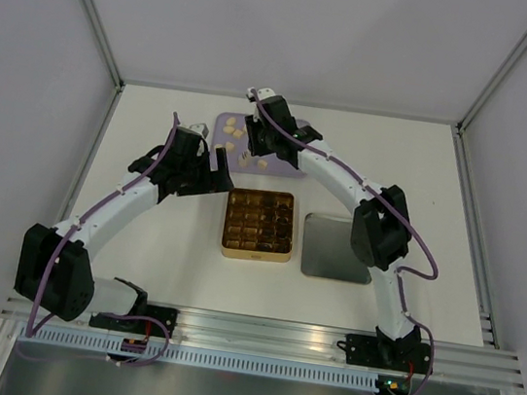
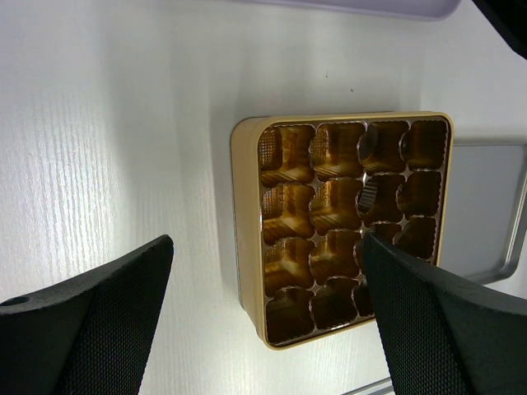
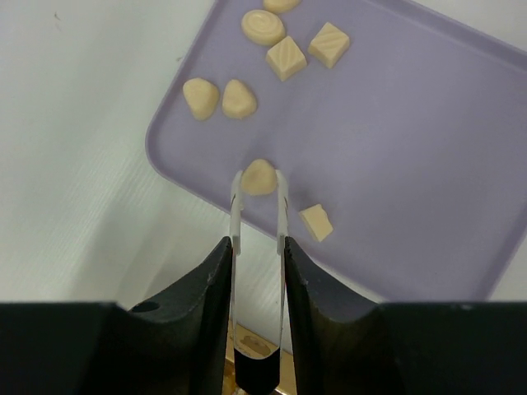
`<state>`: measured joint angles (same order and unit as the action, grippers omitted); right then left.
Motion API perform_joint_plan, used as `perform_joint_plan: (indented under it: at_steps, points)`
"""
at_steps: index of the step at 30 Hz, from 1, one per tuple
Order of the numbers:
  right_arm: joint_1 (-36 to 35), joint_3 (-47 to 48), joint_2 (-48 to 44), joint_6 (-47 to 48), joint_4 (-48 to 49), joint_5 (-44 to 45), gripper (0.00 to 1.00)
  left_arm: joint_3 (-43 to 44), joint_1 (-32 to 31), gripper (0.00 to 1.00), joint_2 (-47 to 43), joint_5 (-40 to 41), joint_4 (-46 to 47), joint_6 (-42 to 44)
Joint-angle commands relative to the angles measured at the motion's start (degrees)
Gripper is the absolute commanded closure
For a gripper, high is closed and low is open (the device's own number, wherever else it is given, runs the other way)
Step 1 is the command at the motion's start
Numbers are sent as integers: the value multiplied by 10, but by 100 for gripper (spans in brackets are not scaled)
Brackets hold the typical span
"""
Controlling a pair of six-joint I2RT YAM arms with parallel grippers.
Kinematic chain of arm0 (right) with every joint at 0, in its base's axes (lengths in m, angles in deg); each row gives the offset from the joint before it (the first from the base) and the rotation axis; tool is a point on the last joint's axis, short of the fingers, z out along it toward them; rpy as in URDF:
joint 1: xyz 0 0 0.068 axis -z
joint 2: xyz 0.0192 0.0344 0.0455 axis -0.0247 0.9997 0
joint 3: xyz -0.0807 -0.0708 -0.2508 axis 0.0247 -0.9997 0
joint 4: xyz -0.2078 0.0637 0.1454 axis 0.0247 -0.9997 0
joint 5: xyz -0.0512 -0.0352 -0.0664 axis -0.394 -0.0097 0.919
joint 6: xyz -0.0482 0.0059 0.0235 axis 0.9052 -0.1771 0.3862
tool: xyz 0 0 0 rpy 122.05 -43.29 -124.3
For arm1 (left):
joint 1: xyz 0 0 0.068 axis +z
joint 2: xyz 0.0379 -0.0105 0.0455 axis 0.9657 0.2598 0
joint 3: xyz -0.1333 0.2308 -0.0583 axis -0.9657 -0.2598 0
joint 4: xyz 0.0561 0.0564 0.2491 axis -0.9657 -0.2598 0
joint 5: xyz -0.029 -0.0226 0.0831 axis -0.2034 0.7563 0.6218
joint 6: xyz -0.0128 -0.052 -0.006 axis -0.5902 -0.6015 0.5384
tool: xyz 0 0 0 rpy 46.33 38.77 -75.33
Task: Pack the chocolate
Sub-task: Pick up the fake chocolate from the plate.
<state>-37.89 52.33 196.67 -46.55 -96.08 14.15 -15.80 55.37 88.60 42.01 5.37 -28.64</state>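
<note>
On the white counter we judge the packing to be at an early stage. The lavender tray at the far middle carries loose cream chocolate. Nearer us, the gold tin shows mostly bare cells. One dark shape sits in a right-hand cell, and we cannot tell what it is.

A steel lid lies just right of the tin, and open counter lies to its left.

The left gripper hovers over the tin, spread wide and holding nothing. The right gripper is clamped on tweezers. Their tips flank one cream piece by the tray's near rim. That lip needs clearing on the way across.
</note>
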Motion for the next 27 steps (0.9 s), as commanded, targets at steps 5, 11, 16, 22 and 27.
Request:
perform_joint_plan:
  at_steps: [5,11,16,22,27]
  points:
    - [-34,114,54,-63,-65,117,64,9,4,0,2,4,6,-2]
    - [-48,126,66,-69,-76,153,62,7,3,0,2,3,6,-1]
    - [-55,137,74,-67,-78,174,60,6,3,0,-2,1,7,-2]
    - [-57,144,87,-66,-73,157,60,3,3,0,-8,0,7,-2]
    - [-58,158,102,-67,-67,154,60,4,3,0,-8,0,7,-2]
